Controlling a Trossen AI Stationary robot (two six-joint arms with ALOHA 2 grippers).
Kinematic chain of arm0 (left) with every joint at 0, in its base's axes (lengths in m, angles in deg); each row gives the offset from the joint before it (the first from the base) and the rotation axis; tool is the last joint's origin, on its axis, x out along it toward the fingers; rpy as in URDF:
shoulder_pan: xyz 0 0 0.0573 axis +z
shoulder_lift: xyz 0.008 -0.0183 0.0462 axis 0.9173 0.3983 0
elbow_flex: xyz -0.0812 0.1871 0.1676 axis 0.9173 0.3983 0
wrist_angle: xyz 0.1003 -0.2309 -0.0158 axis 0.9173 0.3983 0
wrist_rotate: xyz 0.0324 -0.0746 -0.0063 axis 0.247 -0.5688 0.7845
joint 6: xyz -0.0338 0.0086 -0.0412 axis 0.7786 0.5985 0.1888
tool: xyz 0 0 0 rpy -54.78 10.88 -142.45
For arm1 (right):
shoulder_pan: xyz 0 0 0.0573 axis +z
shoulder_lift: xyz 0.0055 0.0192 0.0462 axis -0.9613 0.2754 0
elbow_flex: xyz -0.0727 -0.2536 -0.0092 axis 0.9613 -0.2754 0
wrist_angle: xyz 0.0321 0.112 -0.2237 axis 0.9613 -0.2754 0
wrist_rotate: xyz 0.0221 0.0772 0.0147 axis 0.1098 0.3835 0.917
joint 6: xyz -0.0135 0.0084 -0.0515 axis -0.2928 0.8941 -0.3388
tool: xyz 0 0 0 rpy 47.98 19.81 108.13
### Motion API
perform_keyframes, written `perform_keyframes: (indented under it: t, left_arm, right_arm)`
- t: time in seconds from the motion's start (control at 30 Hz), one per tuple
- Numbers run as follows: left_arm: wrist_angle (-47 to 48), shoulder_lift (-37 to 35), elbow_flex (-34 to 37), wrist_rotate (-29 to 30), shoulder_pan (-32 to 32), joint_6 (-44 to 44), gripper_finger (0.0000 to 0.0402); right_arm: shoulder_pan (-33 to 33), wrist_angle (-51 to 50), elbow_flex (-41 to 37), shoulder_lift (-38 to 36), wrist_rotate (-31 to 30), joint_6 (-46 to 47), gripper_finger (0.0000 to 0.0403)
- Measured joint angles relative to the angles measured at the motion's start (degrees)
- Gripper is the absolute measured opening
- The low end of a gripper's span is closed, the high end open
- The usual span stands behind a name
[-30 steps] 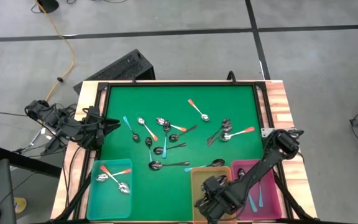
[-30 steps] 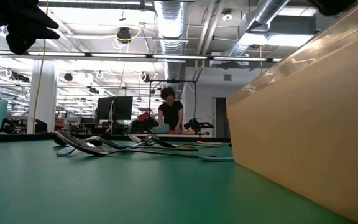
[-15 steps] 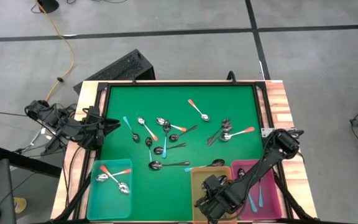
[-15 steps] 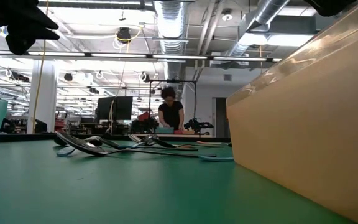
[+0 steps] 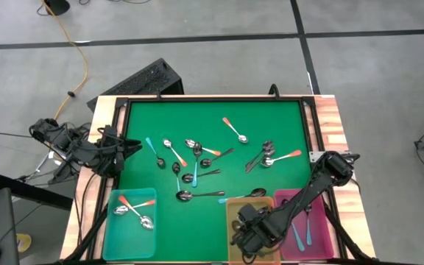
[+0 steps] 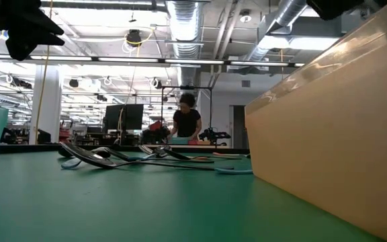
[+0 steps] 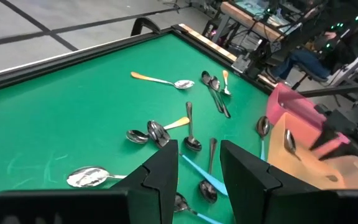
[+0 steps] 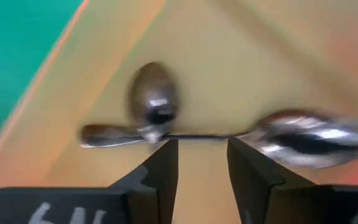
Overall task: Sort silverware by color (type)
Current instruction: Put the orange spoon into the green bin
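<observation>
The right end effector [image 5: 250, 234] hangs over the yellow bin [image 5: 233, 215], its fingers [image 8: 160, 171] parted and gripping nothing; 2 plain metal spoons [image 8: 151, 115] lie on the bin floor just beyond them, seemingly touching, though the view is blurred. The left end effector [image 5: 129, 146] waits at the left edge of the green counter [image 5: 205, 118], fingers narrowly apart and empty. Loose spoons [image 5: 197, 163] are scattered mid-counter; 2 orange-handled ones [image 5: 135, 208] rest in the teal bin [image 5: 116, 239]; 2 blue-handled ones [image 5: 302, 233] lie in the pink bin [image 5: 328, 239].
</observation>
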Motion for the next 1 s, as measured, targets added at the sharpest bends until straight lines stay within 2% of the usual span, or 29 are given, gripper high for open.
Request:
perform_keyframes:
  t: [0.2, 0.37, 0.53, 0.7, 0.8, 1.0]
  left_arm:
    - [-0.47, -0.02, 0.00, -0.15, 0.00, 0.96, 0.0105]
    - [-0.56, 0.00, 0.00, 2.30, 0.00, 1.07, 0.0105]
    - [-0.58, 0.00, 0.00, 2.90, 0.00, 2.72, 0.0105]
    - [-0.58, 0.00, 0.00, 3.06, 0.00, 3.54, 0.0105]
    - [-0.58, 0.00, 0.00, 3.76, 0.00, 3.58, 0.0105]
    - [-0.56, -0.02, 0.00, 3.56, 0.00, 4.51, 0.0105]
  right_arm:
    - [-3.69, -7.21, 0.00, -4.46, -0.49, -9.27, 0.0137]
    - [-5.19, -12.40, 0.00, -10.96, -3.98, -14.59, 0.0129]
    - [-3.73, -19.38, 0.00, -18.35, -12.54, -14.60, 0.0128]
    - [-0.90, -30.33, 0.00, -24.53, -22.22, -6.75, 0.0128]
    - [-0.59, -28.72, -1.71, -28.25, -27.01, -8.61, 0.0128]
    - [-3.79, -29.17, -9.19, -35.75, -28.05, -11.65, 0.0128]
